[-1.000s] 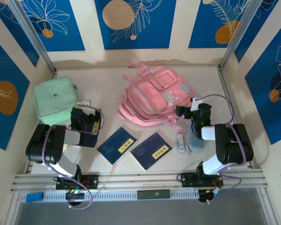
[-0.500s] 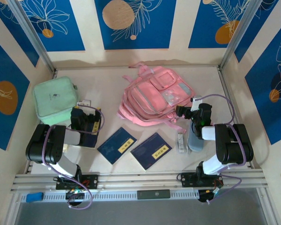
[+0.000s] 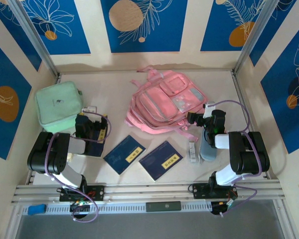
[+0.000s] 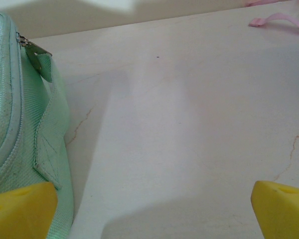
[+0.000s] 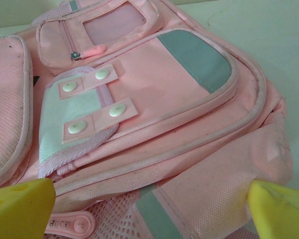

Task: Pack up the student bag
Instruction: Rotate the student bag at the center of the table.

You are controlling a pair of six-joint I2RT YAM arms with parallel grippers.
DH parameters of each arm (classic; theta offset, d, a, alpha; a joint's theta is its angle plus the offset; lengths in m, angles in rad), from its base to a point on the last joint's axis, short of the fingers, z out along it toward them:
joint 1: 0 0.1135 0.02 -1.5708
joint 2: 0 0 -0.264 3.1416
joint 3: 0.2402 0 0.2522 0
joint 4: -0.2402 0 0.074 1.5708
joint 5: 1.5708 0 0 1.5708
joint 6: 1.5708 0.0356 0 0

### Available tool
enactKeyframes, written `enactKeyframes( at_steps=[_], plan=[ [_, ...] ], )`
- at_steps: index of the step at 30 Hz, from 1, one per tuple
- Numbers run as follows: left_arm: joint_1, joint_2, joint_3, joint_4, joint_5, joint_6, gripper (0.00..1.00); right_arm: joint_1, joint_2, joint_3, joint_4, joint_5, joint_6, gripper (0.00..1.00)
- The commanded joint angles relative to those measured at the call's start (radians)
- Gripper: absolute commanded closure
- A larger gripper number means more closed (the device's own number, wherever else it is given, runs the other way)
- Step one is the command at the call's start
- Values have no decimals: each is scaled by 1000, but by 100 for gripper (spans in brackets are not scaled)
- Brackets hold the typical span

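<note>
Blue wall panels (image 3: 142, 25) with white leaf doodles and orange circles box in a pale bench (image 3: 109, 84). The student bag (image 3: 167, 102) lies flat on it with its pockets facing up, so I'll place everything off that bag.

Well off to the bag's left sits a mint green zip case (image 3: 59, 105). Between the case and the bag, but much closer to the case, is the left gripper (image 4: 149, 211). It's spread wide with nothing between its yellow fingertips, just bare bench. One fingertip (image 4: 20, 209) is right by the case's side, though I can't tell if it's touching.

Just in front of the bag, two dark blue booklets (image 3: 124, 154) with yellow labels lie side by side, flat and a bit skewed. The second one (image 3: 161, 160) is the one further right.

Off the bag's near right corner there's a small white stick-shaped thing (image 3: 192, 152), and next to that a grey pouch (image 3: 207, 149) partly under the right arm.

The right gripper (image 5: 149, 204) is right up at that same corner of the bag. It's opened wide, with the pink fabric and mesh spanning the gap between its fingertips. It isn't pinching anything, and I can't tell whether it touches the bag.
</note>
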Motion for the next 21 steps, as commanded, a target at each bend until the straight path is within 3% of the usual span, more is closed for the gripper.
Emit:
enactKeyframes(
  at_steps=[1, 6, 10, 14, 17, 19, 21],
  plan=[
    [0, -15, 4, 23, -1, 3, 1, -2, -11, 19, 12, -16, -10, 1],
    [-1, -61, -47, 87, -27, -9, 1, 14, -82, 69, -135, 23, -12, 1],
    [0, -159, -59, 20, -36, -8, 1, -3, -197, 120, -308, 43, 38, 1],
    [0, -337, -22, -193, -49, -37, 1, -25, -346, 140, -423, 80, 163, 1],
    [0, -467, 42, -379, -56, -145, 1, -66, -398, 241, -729, 211, 477, 1],
    [-1, -524, 96, -491, -14, -220, 1, -116, -396, 270, -845, 191, 584, 1],
    [-1, -566, 145, -608, -27, -331, 0, -186, -395, 260, -839, 48, 623, 1]
  ],
)
